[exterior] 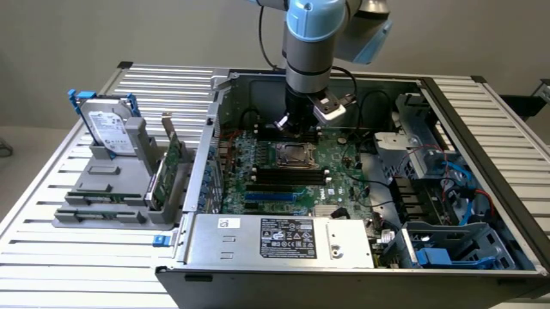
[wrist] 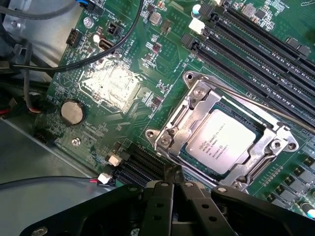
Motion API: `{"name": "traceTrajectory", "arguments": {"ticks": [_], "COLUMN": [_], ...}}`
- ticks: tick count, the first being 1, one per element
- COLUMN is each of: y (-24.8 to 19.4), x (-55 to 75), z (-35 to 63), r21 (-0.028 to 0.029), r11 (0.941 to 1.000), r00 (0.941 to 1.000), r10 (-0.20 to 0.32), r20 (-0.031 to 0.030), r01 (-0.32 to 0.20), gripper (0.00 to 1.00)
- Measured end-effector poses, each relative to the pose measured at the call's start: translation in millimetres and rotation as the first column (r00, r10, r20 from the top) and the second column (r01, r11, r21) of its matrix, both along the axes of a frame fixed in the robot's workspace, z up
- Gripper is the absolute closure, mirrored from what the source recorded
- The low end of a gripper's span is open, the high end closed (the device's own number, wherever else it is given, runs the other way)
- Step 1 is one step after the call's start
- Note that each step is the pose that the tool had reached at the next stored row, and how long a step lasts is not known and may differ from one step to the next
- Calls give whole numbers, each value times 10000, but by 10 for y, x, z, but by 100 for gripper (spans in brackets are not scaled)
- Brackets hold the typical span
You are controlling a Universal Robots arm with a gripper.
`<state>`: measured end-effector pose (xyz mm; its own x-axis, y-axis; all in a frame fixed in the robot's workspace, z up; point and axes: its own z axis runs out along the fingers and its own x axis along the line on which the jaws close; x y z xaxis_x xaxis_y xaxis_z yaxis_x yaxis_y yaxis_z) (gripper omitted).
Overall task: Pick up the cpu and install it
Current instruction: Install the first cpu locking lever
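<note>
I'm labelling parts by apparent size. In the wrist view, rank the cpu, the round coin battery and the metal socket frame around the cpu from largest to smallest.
1. metal socket frame, which reaches past the cpu on every side.
2. cpu, lying inside that frame.
3. coin battery, clearly the smallest.
All three lie on the motherboard, so nearness hardly skews this order.

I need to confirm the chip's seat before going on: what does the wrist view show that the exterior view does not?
Wrist view alone: printed text on the cpu lying in its socket, the metal retention frame with its screws, and the shut claw at the socket's edge, holding nothing.

Exterior view alone: the hard drive upright in the grey holder, the power supply, the whole case.

Both: the motherboard and black memory slots.
</note>
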<state>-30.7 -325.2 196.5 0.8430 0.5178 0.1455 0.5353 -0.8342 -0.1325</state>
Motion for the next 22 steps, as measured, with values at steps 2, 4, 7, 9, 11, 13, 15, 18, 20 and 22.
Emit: {"name": "traceTrajectory", "arguments": {"ticks": [2,4,7,9,11,13,15,18,20,22], "y": [-1,-2,-6,-9,-11,-13,-15,-18,-18,-20], "x": [1,0,1,1,1,1,1,1,1,5], "z": [0,0,0,0,0,0,1,1,1,1], "r21": [1,1,1,1,1,1,0,0,0,-2], "r11": [10000,10000,10000,10000,10000,10000,10000,10000,10000,10000], "r00": [10000,10000,10000,10000,10000,10000,10000,10000,10000,10000], "r10": [1,0,1,1,0,1,0,0,1,1], "r20": [0,0,-1,-2,-2,-3,-3,-4,-4,-3], "r01": [-1,0,-1,-1,0,-1,0,0,-1,-1], "gripper": [89,89,89,89,89,89,89,89,89,89]}}
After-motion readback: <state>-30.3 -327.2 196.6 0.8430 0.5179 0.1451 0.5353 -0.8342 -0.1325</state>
